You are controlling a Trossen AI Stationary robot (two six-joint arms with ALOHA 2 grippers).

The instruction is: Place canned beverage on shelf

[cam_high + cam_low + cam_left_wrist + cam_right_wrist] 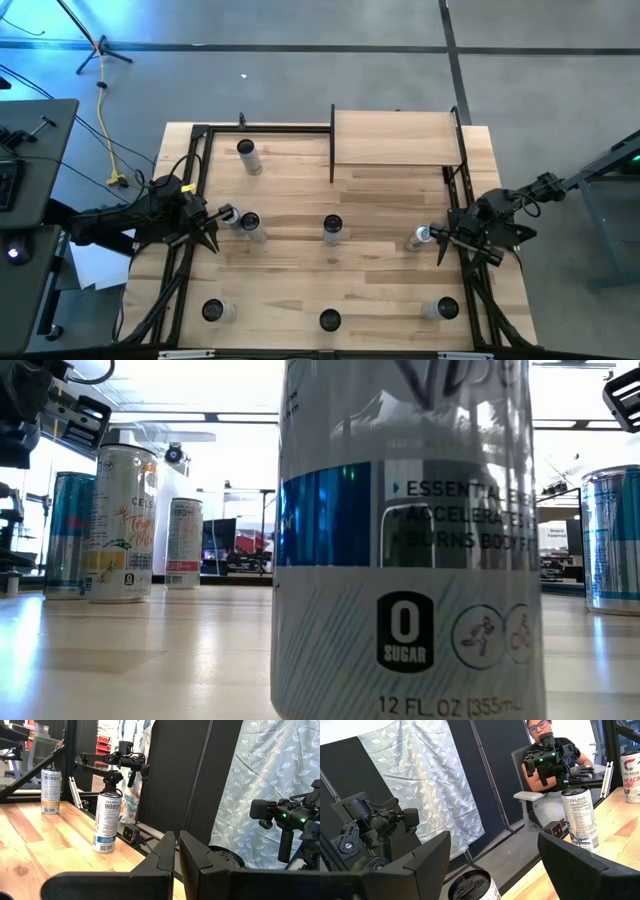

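Observation:
Several beverage cans stand upright on the wooden tabletop, among them one at the middle (pixel 332 228) and one at the far left (pixel 247 155). The shelf (pixel 398 138), a light-wood board on black posts, stands at the far right with nothing on it. My left gripper (pixel 212 236) (pixel 177 855) is shut and level at the left edge, beside a can (pixel 250 225). My right gripper (pixel 440 240) (pixel 495 865) is open and level at the right edge. A can's top (pixel 471 887) (pixel 420 237) shows low between its fingers, and they do not touch it.
Three more cans stand along the near edge (pixel 213 311) (pixel 329 320) (pixel 442 309); one fills the low view (pixel 410 560). A black frame rail (pixel 270 128) runs along the far edge. A seated person (pixel 555 775) is beyond the table's near edge.

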